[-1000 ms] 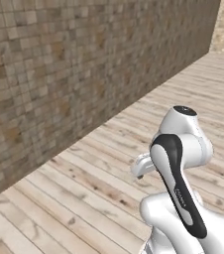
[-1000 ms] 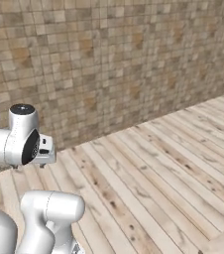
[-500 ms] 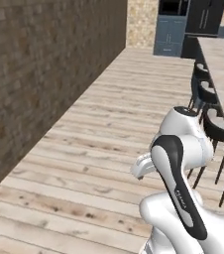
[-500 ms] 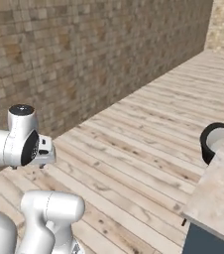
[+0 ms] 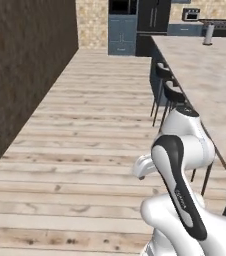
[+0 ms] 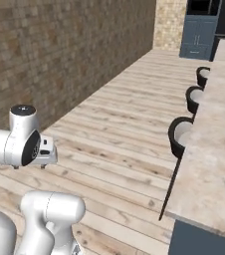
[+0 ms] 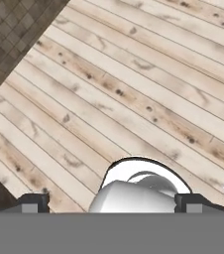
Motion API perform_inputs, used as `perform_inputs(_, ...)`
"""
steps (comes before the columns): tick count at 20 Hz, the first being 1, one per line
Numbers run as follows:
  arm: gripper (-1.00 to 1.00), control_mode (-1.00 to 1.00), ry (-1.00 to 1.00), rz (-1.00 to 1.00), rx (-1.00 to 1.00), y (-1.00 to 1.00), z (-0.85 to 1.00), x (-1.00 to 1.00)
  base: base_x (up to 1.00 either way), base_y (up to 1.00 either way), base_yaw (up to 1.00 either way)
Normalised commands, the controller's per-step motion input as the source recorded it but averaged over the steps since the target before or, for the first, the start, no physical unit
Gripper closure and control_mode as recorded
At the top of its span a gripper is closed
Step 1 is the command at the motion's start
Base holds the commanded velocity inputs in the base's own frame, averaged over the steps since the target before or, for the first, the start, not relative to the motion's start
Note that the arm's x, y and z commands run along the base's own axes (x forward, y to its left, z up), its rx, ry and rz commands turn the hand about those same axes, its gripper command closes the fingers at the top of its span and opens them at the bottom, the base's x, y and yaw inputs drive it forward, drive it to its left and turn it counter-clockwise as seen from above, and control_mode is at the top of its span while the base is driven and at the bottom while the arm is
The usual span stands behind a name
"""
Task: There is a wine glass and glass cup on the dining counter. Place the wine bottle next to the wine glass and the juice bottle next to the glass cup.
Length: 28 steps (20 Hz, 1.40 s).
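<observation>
The base has swung round: the dining tabletop (image 5: 205, 75) and its stools (image 6: 181, 137) now fill the right side (no bottles or glasses discernible). Jaws (image 7: 111, 204) spread apart, empty.

dining counter (image 5: 205, 65): beige, marbled stone | floor (image 5: 90, 125): pale wood planks, brown knots and grain | wall (image 6: 59, 50): brown-grey mottled stone tiles | stools (image 6: 181, 137): black shells, pale seats | cabinets (image 5: 122, 35): dark blue-grey | far wall (image 5: 92, 22): tan small tiles | arm (image 5: 180, 165): white, dark joints
</observation>
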Motion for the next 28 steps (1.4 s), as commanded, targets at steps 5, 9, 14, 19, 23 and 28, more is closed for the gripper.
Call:
perform_inputs(5, -1.00, 1.00, 0.00, 0.00, 0.00, 0.00, 0.00, 0.00, 0.69, 0.19, -0.18)
perform_inputs(9, -1.00, 1.00, 0.00, 0.00, 0.00, 0.00, 0.00, 0.00, 0.73, 0.19, -0.08)
perform_inputs(14, -1.00, 1.00, 0.00, 0.00, 0.00, 0.00, 0.00, 0.00, 0.76, 0.21, -0.08)
perform_inputs(19, -1.00, 1.00, 0.00, 0.00, 0.00, 0.00, 0.00, 0.00, 0.80, 0.20, -0.05)
perform_inputs(23, -1.00, 1.00, 0.00, 0.00, 0.00, 0.00, 0.00, 0.00, 0.83, 0.19, -0.01)
perform_inputs(28, -1.00, 1.00, 0.00, 0.00, 0.00, 0.00, 0.00, 0.00, 0.84, 0.17, 0.00)
